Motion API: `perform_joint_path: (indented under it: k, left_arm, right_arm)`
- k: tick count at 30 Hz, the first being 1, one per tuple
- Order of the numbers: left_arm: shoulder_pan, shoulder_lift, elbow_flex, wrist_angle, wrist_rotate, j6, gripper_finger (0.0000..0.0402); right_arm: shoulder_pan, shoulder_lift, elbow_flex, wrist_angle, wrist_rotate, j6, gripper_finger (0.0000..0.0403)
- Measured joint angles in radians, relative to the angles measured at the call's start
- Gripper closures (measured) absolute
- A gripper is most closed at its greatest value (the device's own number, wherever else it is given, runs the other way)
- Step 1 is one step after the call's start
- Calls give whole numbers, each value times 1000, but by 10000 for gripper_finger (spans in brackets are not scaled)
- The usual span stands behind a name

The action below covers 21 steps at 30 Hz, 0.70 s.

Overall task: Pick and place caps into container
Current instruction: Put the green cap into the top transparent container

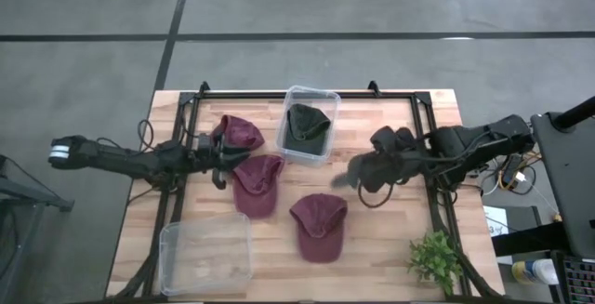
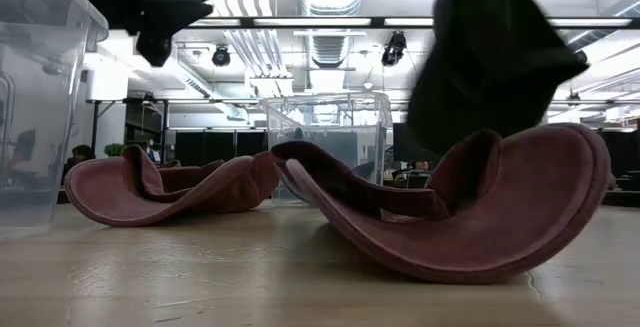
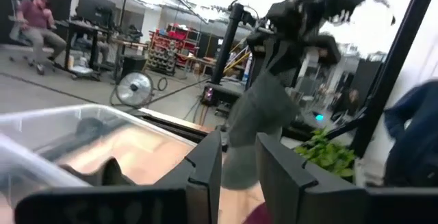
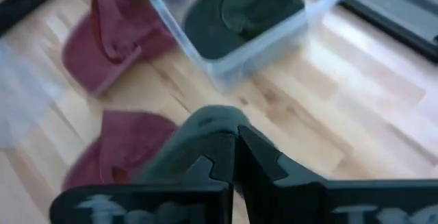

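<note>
Three maroon caps lie crown-down on the wooden table (image 1: pixel 242 134) (image 1: pixel 257 183) (image 1: pixel 319 225). One dark olive cap (image 1: pixel 307 125) lies inside the clear container (image 1: pixel 325 99) at the far middle. My right gripper (image 1: pixel 364 172) is shut on a second olive cap (image 1: pixel 346 178), right of the container and raised above the table. That cap hangs dark over the nearest maroon cap (image 2: pixel 470 207) in the low view (image 2: pixel 490 57). My left gripper (image 1: pixel 223 163) hovers open between two maroon caps, touching nothing (image 3: pixel 238 166). My right gripper pinches the olive cap's fabric (image 4: pixel 205 125) between its two shut fingers, which slant down from the table's right side. Which part of the cap it has, the fingers hide. The cap is lifted clear and hangs slack below the fingers (image 3: pixel 263 114).
A second clear container (image 1: pixel 206 253) stands at the table's near left corner. A small leafy plant (image 1: pixel 435 257) sits at the near right corner. A black frame rail (image 1: pixel 307 92) runs along the far edge and both sides. People and desks show in the room beyond.
</note>
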Motion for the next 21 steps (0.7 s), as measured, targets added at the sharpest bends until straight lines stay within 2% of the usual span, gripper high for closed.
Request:
perform_joint_path:
  k: [6,21]
  left_arm:
    - [0,145,114,2,-5,140,316]
    - [-1,564,438,-15,-9,313,316]
  right_arm:
    - [-56,0,84,0,19,-65,394]
    - [-85,2,203,5,26,-133,394]
